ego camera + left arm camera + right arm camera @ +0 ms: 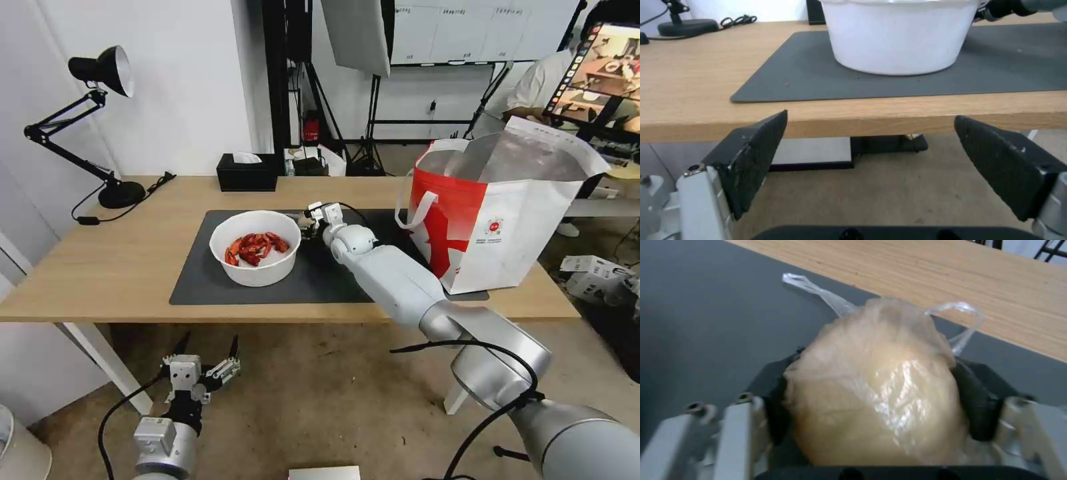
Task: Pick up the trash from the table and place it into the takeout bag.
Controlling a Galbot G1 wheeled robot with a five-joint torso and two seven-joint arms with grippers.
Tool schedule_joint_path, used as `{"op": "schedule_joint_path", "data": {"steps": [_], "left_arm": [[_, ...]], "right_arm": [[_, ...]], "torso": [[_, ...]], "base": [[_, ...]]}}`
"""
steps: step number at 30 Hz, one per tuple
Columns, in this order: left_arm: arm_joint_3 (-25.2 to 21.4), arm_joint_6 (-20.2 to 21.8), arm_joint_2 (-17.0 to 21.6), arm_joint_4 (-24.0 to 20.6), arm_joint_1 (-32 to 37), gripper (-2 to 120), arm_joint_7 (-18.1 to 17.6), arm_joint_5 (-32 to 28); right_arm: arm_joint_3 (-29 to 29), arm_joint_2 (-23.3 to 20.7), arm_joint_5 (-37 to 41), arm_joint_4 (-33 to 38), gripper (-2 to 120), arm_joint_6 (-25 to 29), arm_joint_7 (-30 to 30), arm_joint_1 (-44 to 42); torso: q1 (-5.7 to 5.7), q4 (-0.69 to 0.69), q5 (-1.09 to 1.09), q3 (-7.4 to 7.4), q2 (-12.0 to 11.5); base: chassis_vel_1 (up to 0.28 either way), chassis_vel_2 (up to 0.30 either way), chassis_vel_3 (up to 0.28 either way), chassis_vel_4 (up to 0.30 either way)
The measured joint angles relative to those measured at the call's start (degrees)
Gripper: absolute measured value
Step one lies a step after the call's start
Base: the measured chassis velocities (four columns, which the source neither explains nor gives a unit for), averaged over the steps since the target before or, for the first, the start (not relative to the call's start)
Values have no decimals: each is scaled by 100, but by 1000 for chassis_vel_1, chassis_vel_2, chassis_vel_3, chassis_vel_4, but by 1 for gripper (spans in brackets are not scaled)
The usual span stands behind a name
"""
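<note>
Grip first: your right gripper (pixel 876 396) is clamped on the beige wrapped ball (pixel 876 390), one black pad on each flank, so the soft bundle bulges up between them. Plastic tails (pixel 826 296) stick out past the pads over the mat, which suggests the wrap is loose. Judgement: squeezing the body rather than the tails is what makes the hold secure.

In the head view that right gripper (pixel 313 219) sits low over the dark grey mat (pixel 200 280), just right of the white round bowl (pixel 255 248), w/ the arm reaching across from the near right. Can't tell if the ball is off the mat yet; contact is hidden.

Bowl holds red shells (pixel 257 245), stands upright on the left part of the mat. It's close to the wrist, so watch the rim when you lift.

Takeout bag (pixel 507 220) stands at the right end of the table (pixel 100 267), mouth open and foil lining showing, handles flopped outward so the opening is free for a drop from above. Judgement: the lift must clear its tall near wall.

Your left gripper (pixel 208 363) hangs parked below the table's near edge, left side, fingers (pixel 751 156) spread apart, holding nothing. The left wrist cam looks over the table edge at the bowl's wall (pixel 898 40).

Black tissue box (pixel 247 172) at the far edge and desk lamp (pixel 100 120) far left aren't trash; leave them. No tray or tissue on the table, so judge bowl + ball as what's left.
</note>
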Motion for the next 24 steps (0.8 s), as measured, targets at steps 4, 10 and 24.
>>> {"op": "schedule_joint_path", "data": {"steps": [4, 10, 24], "left_arm": [[18, 0, -3, 0, -6, 100, 0, -1], [40, 0, -12, 0, -7, 100, 0, 2], [51, -18, -26, -91, 37, 100, -6, 24]], "right_arm": [[-9, -61, 10, 83, 59, -87, 135, -12], [-24, -218, 28, 279, 36, -158, 246, -83], [589, -2126, 13, 4509, 9, 367, 1525, -1590]], "torso": [[0, -1, 0, 0, 0], [0, 0, 0, 0, 0], [-1, -1, 2, 0, 0]], "base": [[0, 0, 0, 0], [0, 0, 0, 0], [0, 0, 0, 0]]}}
